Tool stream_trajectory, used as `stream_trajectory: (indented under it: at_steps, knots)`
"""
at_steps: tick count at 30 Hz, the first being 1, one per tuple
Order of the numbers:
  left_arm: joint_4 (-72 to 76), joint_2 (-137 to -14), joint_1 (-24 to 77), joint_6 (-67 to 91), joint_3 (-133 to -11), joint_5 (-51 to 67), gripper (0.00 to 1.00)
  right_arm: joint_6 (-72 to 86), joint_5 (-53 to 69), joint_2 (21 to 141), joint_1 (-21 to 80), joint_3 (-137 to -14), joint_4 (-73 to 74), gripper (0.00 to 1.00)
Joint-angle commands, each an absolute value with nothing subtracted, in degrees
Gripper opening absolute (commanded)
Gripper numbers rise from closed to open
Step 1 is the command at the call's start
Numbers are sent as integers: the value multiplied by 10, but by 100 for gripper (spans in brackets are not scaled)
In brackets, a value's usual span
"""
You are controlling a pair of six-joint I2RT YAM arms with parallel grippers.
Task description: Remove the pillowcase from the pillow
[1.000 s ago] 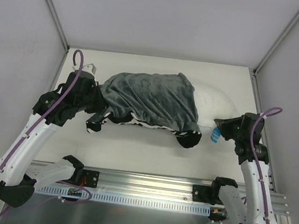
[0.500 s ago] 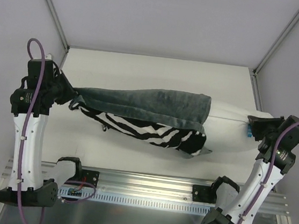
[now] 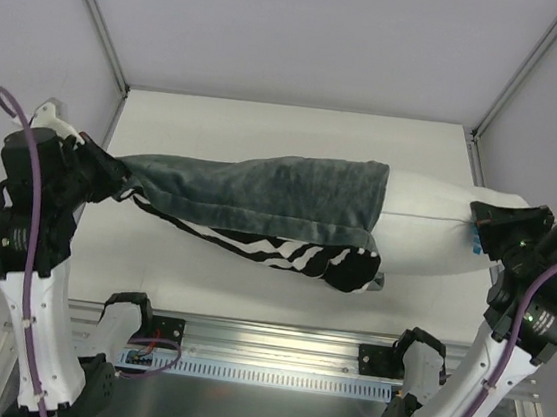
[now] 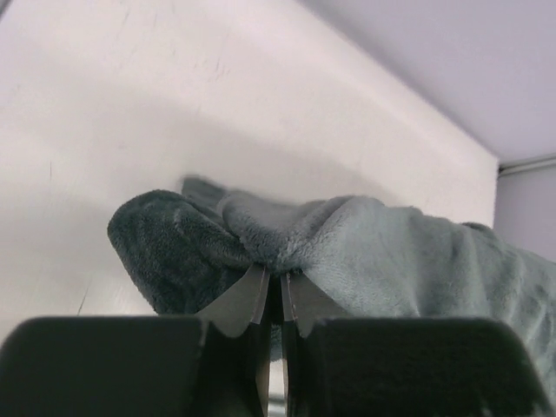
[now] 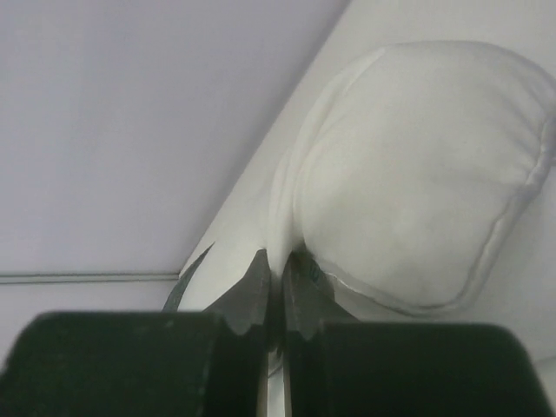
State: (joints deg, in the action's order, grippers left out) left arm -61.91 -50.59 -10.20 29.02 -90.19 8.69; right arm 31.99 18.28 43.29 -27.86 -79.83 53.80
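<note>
The pillowcase [image 3: 260, 191], grey-teal plush on top with zebra stripes below, hangs stretched across the middle, lifted off the table. My left gripper [image 3: 112, 167] is shut on its left end; the left wrist view shows plush fabric [image 4: 365, 252] bunched between the fingertips [image 4: 248, 295]. The white pillow [image 3: 427, 231] sticks out of the cover's right opening. My right gripper [image 3: 477, 231] is shut on the pillow's right corner; the right wrist view shows the white pillow [image 5: 408, 182] pinched at the fingertips [image 5: 256, 291].
The white table [image 3: 268, 127] lies under the stretched cover, with grey enclosure walls at the back and sides. A metal rail [image 3: 272, 354] with both arm bases runs along the near edge. A blue tag [image 3: 475, 241] shows by the right gripper.
Both arms rose and pulled further apart. The left gripper moved left with the cover, the right gripper moved right with the pillow, and more white pillow now shows out of the cover.
</note>
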Motion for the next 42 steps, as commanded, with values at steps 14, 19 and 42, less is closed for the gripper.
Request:
stream_trajectory:
  at_steps: [14,19,42]
  knots:
    - [-485,-577,-97,315,-939,66,0,346,211,507,-255,-834,385,1]
    - [-412,-766,-97,316,-942,160,36,252,185,726,-163,-910,450,53]
    - [-425,-760,78,233,-794,114,99,161,113,687,-135,-763,426,96]
